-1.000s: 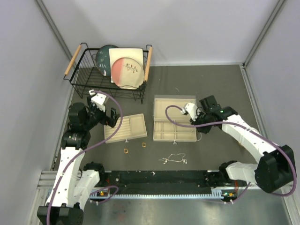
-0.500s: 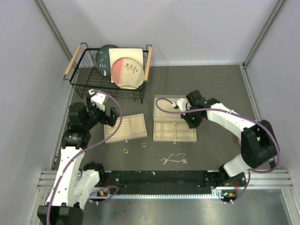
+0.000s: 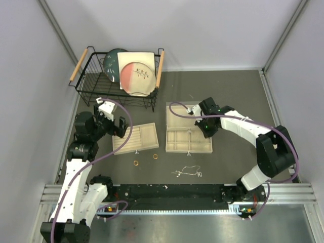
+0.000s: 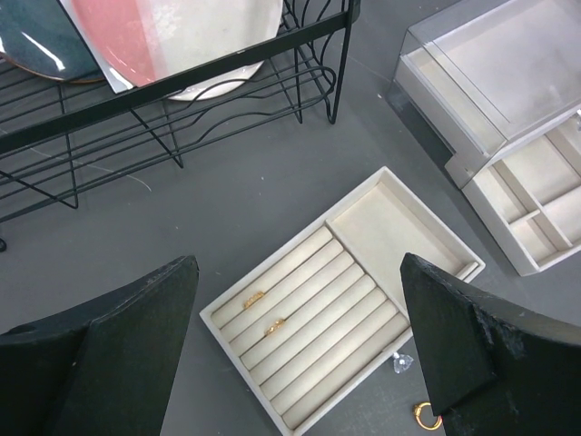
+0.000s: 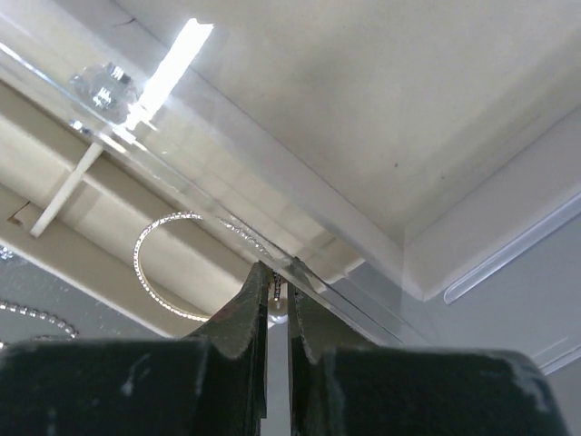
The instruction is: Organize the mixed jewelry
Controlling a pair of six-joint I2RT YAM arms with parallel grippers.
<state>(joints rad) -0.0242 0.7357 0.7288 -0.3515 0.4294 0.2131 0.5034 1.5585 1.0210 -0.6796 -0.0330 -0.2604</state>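
Observation:
My right gripper is shut on a thin silver hoop, at the edge of the beige box's clear lid. The hoop hangs over a box compartment just to the left. In the top view this gripper hovers over the beige box. My left gripper hangs open above the slotted tray, where two gold rings sit in slots. Another gold ring lies on the table. A silver chain lies near the front.
A black wire rack with plates stands at the back left, close behind my left arm. Two loose gold rings lie in front of the tray. Grey walls close in both sides.
My right arm has swung left, from the box's right side to over the box, still shut. The left arm and the tray have not moved.

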